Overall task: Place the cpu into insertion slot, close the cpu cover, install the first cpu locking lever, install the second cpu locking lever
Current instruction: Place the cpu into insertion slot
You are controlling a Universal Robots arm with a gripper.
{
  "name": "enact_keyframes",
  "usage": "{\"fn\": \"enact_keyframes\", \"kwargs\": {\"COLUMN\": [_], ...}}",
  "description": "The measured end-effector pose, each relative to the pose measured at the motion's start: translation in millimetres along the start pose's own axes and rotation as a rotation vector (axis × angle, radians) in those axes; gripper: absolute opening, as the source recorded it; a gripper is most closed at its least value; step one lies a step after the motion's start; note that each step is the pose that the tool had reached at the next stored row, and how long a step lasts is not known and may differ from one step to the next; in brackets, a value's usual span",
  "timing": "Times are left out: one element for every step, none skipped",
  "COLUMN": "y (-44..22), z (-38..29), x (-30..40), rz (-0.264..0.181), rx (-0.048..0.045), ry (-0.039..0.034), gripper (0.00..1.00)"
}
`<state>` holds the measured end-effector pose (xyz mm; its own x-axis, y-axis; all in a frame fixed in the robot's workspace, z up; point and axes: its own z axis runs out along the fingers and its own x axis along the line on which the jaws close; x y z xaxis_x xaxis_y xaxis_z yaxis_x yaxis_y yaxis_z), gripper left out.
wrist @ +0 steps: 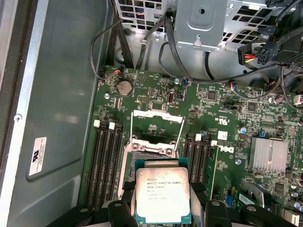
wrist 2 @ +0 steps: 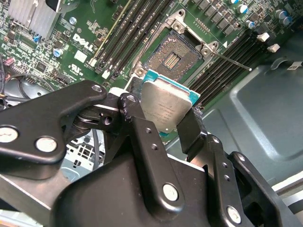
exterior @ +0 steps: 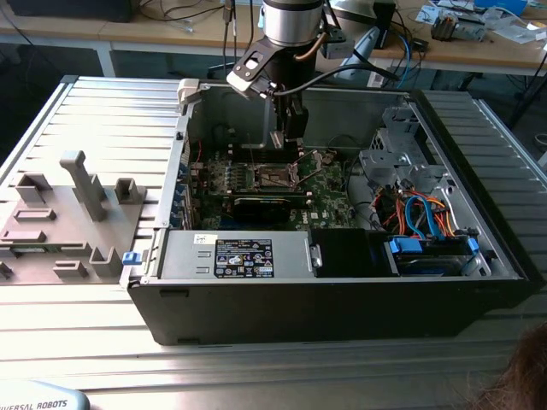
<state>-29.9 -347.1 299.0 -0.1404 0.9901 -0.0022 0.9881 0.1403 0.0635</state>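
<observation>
Fingers of the gripper are closed onto two opposite edges of the cpu, which sits flat between them with its dull silver top facing both wrist cameras and its green edge showing around the metal. In the first wrist view the cpu hangs clear of the board, overlapping the near edge of the insertion slot without resting in it. The insertion slot lies bare in the second wrist view – dark contact field, thin metal rim, nothing seated. The cpu cover is swung up and back from the slot, its cut-out centre showing the green motherboard through it. A thin metal rod sticks out free beside the socket. Rows of black memory slots flank the socket on both sides. In the exterior view the gripper reaches down into the open computer case – just above the slot.
</observation>
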Motion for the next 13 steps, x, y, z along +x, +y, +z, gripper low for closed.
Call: {"fn": "enact_keyframes", "kwargs": {"y": [0.0,0.0,0.0,0.0,0.0,0.0,0.0,0.0,0.0,0.0,0.0,0.0,0.0], "z": [0.0,0.0,0.0,0.0,0.0,0.0,0.0,0.1,0.1,0.1,0.1,0.1,0.1], "x": [0.0,0.0,0.0,0.0,0.0,0.0,0.0,0.0,0.0,0.0,0.0,0.0,0.0], "rz": [0.001,0.001,0.001,0.002,0.003,0.003,0.004,0.005,0.006,0.007,0.008,0.009,0.009], "rx": [0.0,0.0001,0.0,0.0,0.0,0.0,0.0,0.0001,0.0,0.0,0.0001,0.0001,0.0], "ry": [0.0,-0.0001,-0.0001,-0.0001,-0.0002,-0.0002,-0.0003,-0.0003,-0.0004,-0.0004,-0.0005,-0.0006,-0.0006], "gripper": [0.54,0.54,0.54,0.54,0.54,0.54,0.54,0.54,0.54,0.54,0.54,0.54,0.54]}}
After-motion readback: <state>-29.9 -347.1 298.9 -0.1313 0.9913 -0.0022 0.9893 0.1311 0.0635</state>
